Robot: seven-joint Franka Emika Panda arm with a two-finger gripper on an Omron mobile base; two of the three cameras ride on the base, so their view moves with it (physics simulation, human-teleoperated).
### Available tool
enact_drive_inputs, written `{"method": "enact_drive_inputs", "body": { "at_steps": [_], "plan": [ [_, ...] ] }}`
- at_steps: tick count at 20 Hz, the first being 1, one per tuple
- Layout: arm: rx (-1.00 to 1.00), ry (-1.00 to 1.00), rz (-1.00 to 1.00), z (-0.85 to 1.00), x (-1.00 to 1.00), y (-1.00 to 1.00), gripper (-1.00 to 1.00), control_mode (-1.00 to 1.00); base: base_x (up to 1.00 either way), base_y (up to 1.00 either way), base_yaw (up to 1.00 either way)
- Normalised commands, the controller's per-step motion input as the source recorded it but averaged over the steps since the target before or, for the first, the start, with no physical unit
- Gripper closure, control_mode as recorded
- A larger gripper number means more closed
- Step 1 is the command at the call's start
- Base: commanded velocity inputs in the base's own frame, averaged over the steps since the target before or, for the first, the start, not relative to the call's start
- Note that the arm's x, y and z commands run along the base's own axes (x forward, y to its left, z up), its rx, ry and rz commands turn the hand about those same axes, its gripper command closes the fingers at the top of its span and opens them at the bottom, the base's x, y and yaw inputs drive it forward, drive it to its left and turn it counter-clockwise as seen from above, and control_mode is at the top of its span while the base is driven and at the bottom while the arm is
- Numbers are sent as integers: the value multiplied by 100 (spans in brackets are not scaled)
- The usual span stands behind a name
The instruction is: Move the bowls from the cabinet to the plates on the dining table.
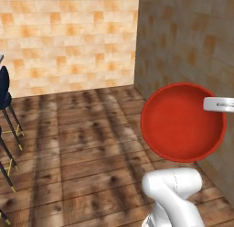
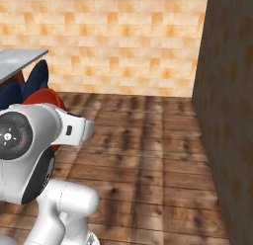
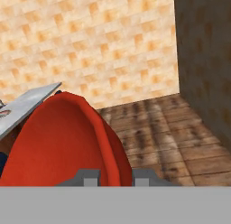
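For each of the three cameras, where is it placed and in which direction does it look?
Left base view: behind the arm's left, looking forward-down at the red bowl over wooden floor; arm at lower right.
Right base view: behind its right, facing the brick wall; arm at lower left.
Hand view: on the hand, along the claw gripping the bowl's rim.
All share the bowl, floor and wall.

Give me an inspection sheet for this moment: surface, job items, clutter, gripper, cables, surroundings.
Surface: grey table corner at left; plate rim at its edge.
Job items: red bowl held off the floor, on edge between the fingers in the hand view.
Clutter: nothing seen.
Gripper: gripper shut on the red bowl's rim.
Cables: nothing seen.
Surroundings: wooden plank floor, tan tiled wall, darker wall on the right, blue stools at left.
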Motion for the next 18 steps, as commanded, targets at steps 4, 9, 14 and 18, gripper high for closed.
{"method": "enact_drive_inputs", "body": {
  "at_steps": [4, 9, 14, 18],
  "plan": [
    [0, 0, 0, 0, 0, 0, 100, 100, 54, 0, 0],
    [0, 0, 0, 0, 0, 0, 100, 100, 80, 4, 0],
    [0, 0, 0, 0, 0, 0, 100, 100, 89, 8, 0],
    [0, 0, 0, 0, 0, 0, 100, 100, 92, 8, 0]
  ]
}}
